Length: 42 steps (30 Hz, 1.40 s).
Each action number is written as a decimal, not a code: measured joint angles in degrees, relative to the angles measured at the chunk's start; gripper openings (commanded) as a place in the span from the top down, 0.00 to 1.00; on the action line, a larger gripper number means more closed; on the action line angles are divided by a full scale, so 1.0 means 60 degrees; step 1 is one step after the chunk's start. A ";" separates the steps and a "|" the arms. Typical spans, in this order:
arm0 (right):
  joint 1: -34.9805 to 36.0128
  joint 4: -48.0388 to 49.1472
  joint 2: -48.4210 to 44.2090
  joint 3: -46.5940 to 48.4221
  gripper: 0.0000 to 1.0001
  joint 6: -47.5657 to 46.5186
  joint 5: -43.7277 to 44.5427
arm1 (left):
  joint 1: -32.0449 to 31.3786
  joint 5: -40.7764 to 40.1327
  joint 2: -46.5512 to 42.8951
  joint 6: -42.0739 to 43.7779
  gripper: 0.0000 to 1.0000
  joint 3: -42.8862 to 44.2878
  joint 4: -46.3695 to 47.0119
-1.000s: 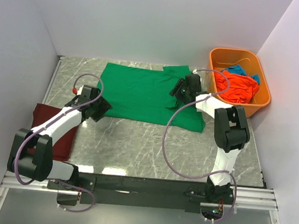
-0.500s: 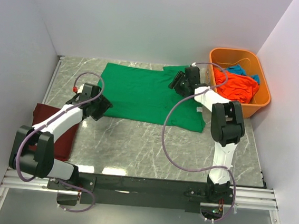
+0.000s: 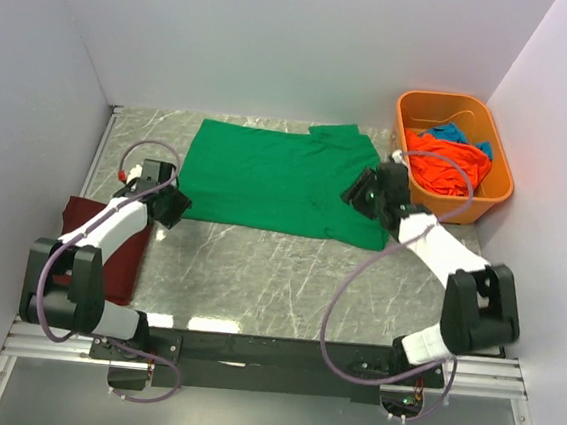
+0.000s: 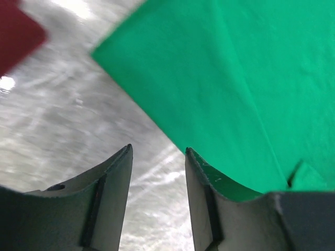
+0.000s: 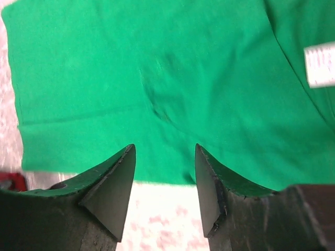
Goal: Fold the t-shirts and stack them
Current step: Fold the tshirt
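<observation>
A bright green t-shirt [image 3: 277, 177] lies spread flat on the marble table, folded along its right side. It fills the right wrist view [image 5: 157, 78] and the upper right of the left wrist view [image 4: 251, 78]. My left gripper [image 3: 176, 205] is open and empty beside the shirt's near left corner. My right gripper [image 3: 359, 194] is open and empty over the shirt's right edge. A dark red t-shirt [image 3: 109, 246] lies folded at the left edge, and its corner shows in the left wrist view [image 4: 15, 36]. Orange [image 3: 449, 163] and blue [image 3: 454, 134] shirts lie in the tub.
An orange plastic tub [image 3: 496, 193] stands at the back right. White walls close in the table on the left, back and right. A white label [image 5: 319, 65] shows on the green shirt. Bare marble [image 3: 278, 272] lies in front of the green shirt.
My right gripper has pulled back from the shirt's far right corner to its right edge. My left gripper has shifted left, off the shirt's near left corner.
</observation>
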 measured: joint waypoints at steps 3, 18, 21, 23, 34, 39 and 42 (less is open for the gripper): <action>-0.0007 0.0033 -0.0882 -0.0998 0.47 0.0106 0.0000 | 0.0233 -0.0087 0.0189 -0.0076 0.51 -0.0106 0.0040; -0.0404 -0.0306 -0.2827 -0.3184 0.47 0.0324 0.0215 | 0.0535 -0.1275 0.1486 -0.0532 0.50 -0.0113 0.0958; -0.0678 -0.0335 -0.2816 -0.3384 0.47 0.0317 0.0248 | 0.0554 -0.1508 0.1679 -0.0528 0.50 -0.0131 0.1311; -0.0834 -0.0346 -0.2801 -0.3461 0.47 0.0317 0.0251 | 0.0557 -0.1650 0.1796 -0.0525 0.53 -0.0178 0.1526; -0.1832 -0.0229 -0.2146 -0.3515 0.47 0.0342 0.0095 | 0.0594 -0.1836 0.2371 -0.0463 0.81 -0.0197 0.2594; -0.2120 -0.0229 -0.1665 -0.3515 0.48 0.0364 0.0066 | 0.0594 -0.1796 0.2404 -0.0313 0.99 -0.0200 0.2769; -0.2146 -0.0178 -0.1457 -0.3515 0.48 0.0401 0.0062 | 0.0594 -0.1778 0.2408 -0.0277 0.99 -0.0200 0.2787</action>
